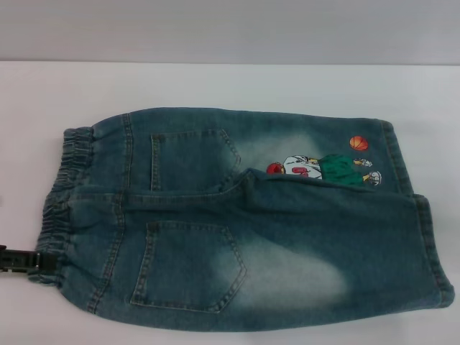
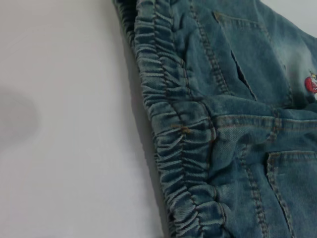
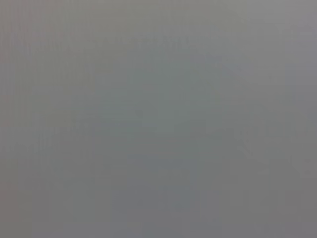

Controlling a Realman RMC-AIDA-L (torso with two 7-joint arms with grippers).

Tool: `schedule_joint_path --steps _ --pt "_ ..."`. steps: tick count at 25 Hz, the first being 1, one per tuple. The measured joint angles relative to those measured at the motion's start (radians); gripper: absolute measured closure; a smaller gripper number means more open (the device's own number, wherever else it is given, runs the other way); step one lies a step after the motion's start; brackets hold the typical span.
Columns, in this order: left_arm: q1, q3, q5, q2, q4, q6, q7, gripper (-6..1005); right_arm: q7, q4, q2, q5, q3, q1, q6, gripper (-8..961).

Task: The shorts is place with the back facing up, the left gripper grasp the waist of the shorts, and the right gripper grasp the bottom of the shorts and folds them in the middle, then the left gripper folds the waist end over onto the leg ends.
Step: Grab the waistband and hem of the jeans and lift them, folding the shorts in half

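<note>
1. The shorts [image 1: 244, 223] lay flat on the white tabletop [image 1: 215, 86], back side up, and filled most of the head view.
2. The waist [image 1: 65, 201], a gathered elastic band, formed the left edge of the garment; the leg ends [image 1: 424, 237] lay at the right.
3. Two back patch pockets were visible, one far [image 1: 194, 159] and one near [image 1: 190, 264], with pale faded patches to their right.
4. The near leg overlapped the far leg along the middle, partly covering a cartoon basketball print [image 1: 323, 167] on the far leg.
5. The left pincer [image 1: 20, 260] entered at the near-left edge of the head view as a low, dark, roughly horizontal piece, its tip reaching the waist at the near-left corner of the shorts. Only that small part showed; whether it touched the band could not be told, but its fingers were open.
6. The left wrist view looked down along the ruffled waist [image 2: 173, 144], with bare tabletop [image 2: 64, 124] on one side and the pocket seams on the other. No fingers of the pincer appeared there.
7. The right pincer appeared in no view. The right wrist view showed only a uniform grey field, so its state and position could not be reported.
</note>
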Motion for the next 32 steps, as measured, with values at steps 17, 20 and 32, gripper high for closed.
schedule_joint_path --steps 17,20,32 --pt "-0.022 -0.003 0.006 0.002 0.000 0.005 -0.006 205 0.000 0.002 -0.002 0.002 0.003 0.003 0.012 367" --pt "-0.022 -0.005 0.006 0.003 0.000 0.005 -0.007 206 0.000 0.001 -0.003 0.002 0.003 0.003 0.017 366" --pt "-0.019 -0.010 0.017 0.006 0.000 -0.001 -0.010 207 0.000 0.000 -0.006 0.000 0.005 0.007 0.022 365"
